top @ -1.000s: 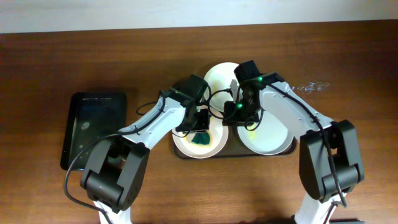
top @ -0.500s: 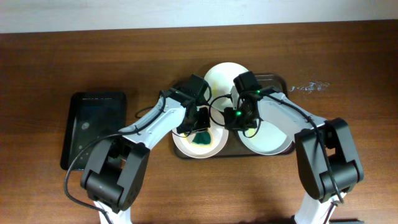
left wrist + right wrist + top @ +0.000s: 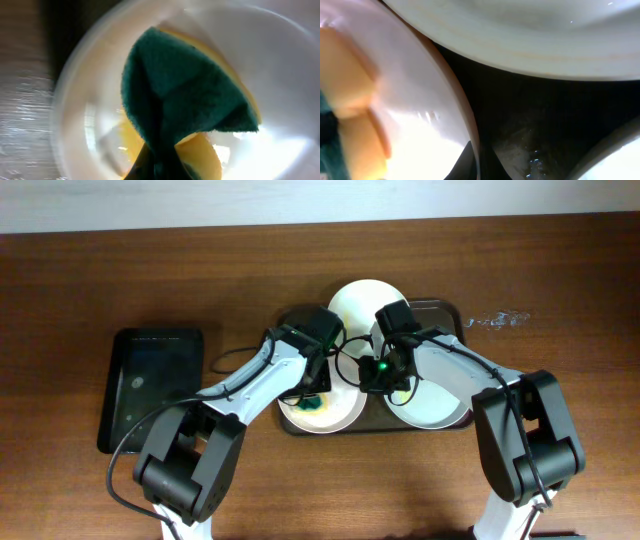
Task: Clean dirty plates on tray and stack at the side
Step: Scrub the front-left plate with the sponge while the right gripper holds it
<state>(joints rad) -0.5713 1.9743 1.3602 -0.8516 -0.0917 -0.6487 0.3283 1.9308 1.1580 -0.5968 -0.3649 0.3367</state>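
Three white plates lie on the dark brown tray: a left plate, a back plate and a right plate. My left gripper is shut on a green and yellow sponge and presses it onto the left plate; the left wrist view shows the sponge folded on that plate. My right gripper is shut on the left plate's right rim, over the bare tray floor. The back plate and the sponge also show in the right wrist view.
A smaller black tray lies on the brown table at the left. A small crumpled clear scrap lies to the right of the brown tray. Both arms cross over the tray's middle, close together.
My right gripper has moved down to the left plate's rim. My left gripper has slid the sponge a little to the left on that plate.
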